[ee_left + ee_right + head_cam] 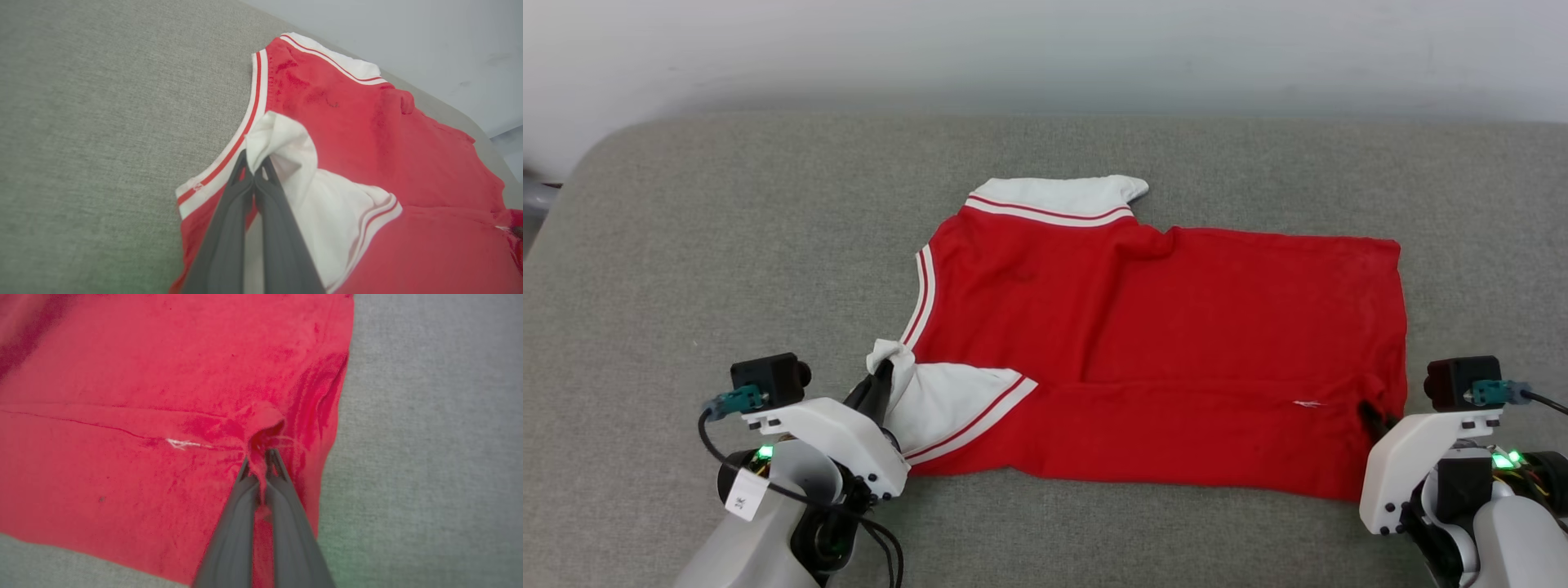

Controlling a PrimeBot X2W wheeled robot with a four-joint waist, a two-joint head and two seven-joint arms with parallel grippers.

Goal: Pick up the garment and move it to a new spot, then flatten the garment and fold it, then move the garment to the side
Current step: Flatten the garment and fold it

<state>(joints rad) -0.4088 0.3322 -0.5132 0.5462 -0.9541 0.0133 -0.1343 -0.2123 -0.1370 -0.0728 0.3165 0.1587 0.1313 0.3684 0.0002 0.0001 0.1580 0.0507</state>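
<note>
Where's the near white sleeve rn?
The sleeve sits lower left in the head view, at the garment's near-left corner, tip pinched in the left gripper.

Left claw [880, 380] lower left, right claw [1369, 413] lower right, both pinched shut

- The garment [1160, 327] was bright red, its sleeves white with thin red-and-white striped trim.
- The bench [727, 245] was a flecked grey weave.
- The left gripper [255, 165] and right gripper [259, 455] had dark grey fingers [220, 245] and white housings.
- The wall [1045, 49] at the top was off-white.
</note>
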